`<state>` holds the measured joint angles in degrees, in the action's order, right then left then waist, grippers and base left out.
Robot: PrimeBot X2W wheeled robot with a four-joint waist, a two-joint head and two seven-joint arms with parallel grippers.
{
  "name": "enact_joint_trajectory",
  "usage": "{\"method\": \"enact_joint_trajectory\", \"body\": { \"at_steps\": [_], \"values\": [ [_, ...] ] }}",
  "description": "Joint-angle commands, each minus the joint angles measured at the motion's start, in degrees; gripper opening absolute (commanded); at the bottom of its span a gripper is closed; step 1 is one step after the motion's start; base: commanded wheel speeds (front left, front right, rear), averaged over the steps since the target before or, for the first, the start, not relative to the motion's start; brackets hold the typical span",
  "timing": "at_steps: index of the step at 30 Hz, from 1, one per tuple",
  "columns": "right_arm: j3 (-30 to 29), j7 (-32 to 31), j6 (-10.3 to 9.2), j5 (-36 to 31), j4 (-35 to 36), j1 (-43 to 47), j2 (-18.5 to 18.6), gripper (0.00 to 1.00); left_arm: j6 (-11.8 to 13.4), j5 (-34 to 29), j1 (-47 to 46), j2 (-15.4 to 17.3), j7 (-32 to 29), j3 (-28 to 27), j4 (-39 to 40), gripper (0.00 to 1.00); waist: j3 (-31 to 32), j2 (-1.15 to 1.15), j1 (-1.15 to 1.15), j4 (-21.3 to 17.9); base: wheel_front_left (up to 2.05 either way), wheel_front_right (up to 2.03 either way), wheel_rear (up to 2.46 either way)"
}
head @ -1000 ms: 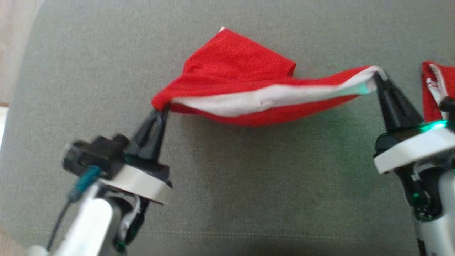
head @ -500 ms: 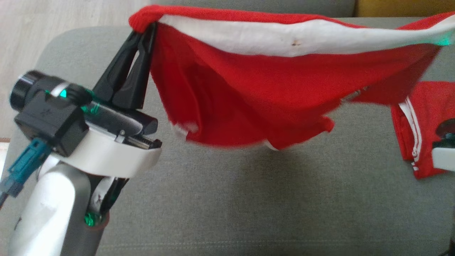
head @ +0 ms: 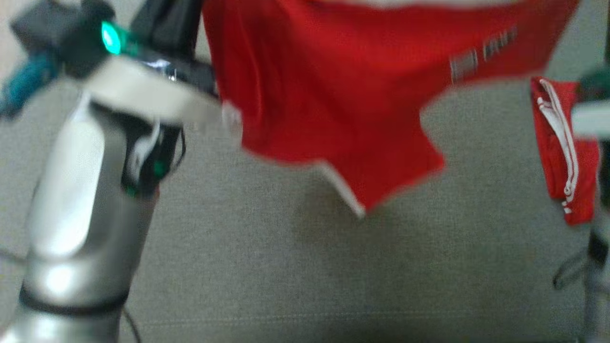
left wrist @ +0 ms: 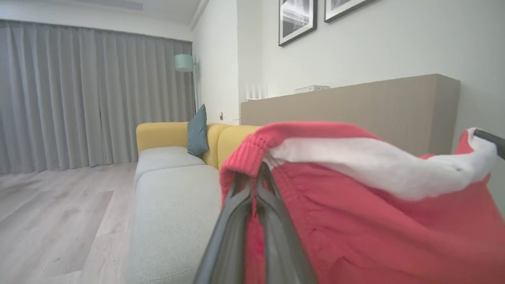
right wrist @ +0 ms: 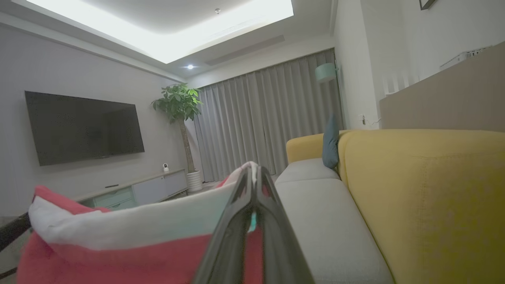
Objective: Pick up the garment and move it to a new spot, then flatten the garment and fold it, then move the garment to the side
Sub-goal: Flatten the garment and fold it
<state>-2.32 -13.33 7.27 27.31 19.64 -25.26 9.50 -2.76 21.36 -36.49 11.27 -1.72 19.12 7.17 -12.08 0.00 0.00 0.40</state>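
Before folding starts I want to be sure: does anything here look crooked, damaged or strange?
Nothing looks damaged. The red fabric garment hangs by its white side stripe between the left gripper and right gripper, but unevenly: one lower corner droops to a point. A second red garment with white stripes lies bunched on the grey cushion.

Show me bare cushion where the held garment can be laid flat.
Free: the grey cushion under the hanging red garment, between the left forearm and the striped red piece. Crowded: the right edge, around that piece.
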Motion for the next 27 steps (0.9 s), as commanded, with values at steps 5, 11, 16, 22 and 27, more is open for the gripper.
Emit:
{"method": "enact_joint_trajectory", "body": {
  "at_steps": [5,11,16,22,27],
  "values": [
    [6.38,8.12,0.22,2.27,-18.45,-20.91,1.29,0.0,-2.0,1.02,-17.89,-2.73,8.8,-3.44,-21.22,0.0,-2.67,0.0,0.0,-0.79,0.0,0.0,0.0],
    [11.82,15.57,0.22,3.37,-35.25,-29.99,-1.48,0.0,-3.35,3.12,-25.33,-5.13,14.5,-3.92,-39.54,0.0,-3.48,0.0,0.0,-1.94,0.0,0.0,0.0],
    [18.16,20.25,0.22,6.22,-50.2,-29.68,-4.24,0.0,-4.42,5.9,-25.1,-6.85,16.22,-2.44,-55.45,0.0,-5.02,0.0,0.0,-2.6,0.0,0.0,0.0],
    [24.68,23.96,0.22,10.35,-62.11,-24.74,-5.23,0.0,-4.69,10.38,-19.34,-8.12,16.65,1.24,-65.57,0.0,-7.07,0.0,0.0,-2.83,0.0,0.0,0.0],
    [28.07,26.34,0.22,13.02,-63.04,-19.3,-3.82,0.0,-4.71,13.84,-13.97,-8.33,16.7,4.54,-65.31,0.0,-7.35,0.0,0.0,-2.92,0.0,0.0,0.0]
  ]
}}
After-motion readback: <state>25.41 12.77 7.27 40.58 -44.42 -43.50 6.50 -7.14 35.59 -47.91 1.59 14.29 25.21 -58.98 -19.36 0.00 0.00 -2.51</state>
